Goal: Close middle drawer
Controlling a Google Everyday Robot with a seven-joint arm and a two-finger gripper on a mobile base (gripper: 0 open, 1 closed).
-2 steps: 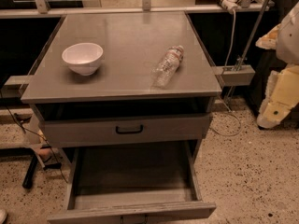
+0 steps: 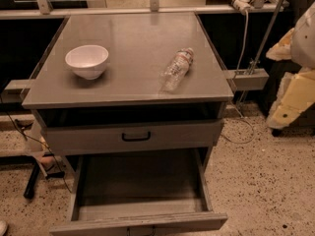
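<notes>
The middle drawer point(image 2: 138, 223) stands pulled far out at the near edge, under the slightly open top drawer point(image 2: 133, 137). Closing looks not yet begun. The gripper point(image 2: 289, 106) hangs at the right, well apart from the cabinet, its grip impossible to tell. Next it needs to reach the front panel and push away. The counter point(image 2: 133, 85) carries a bowl point(image 2: 87, 60) and a bottle point(image 2: 176, 69), and the floor point(image 2: 261, 181) is speckled.

Worktop point(image 2: 133, 38): smooth grey wood-look board with a soft sheen. Bowl point(image 2: 87, 60): glossy white. Bottle point(image 2: 176, 69): clear, crinkled plastic. Middle drawer point(image 2: 140, 222) and top drawer point(image 2: 88, 140): matt grey wood, the latter with a black bar handle point(image 2: 136, 137). Floor point(image 2: 266, 181): speckled, stone-like. Hand partly in view; arm shells point(image 2: 295, 95) at right pale and matt.
</notes>
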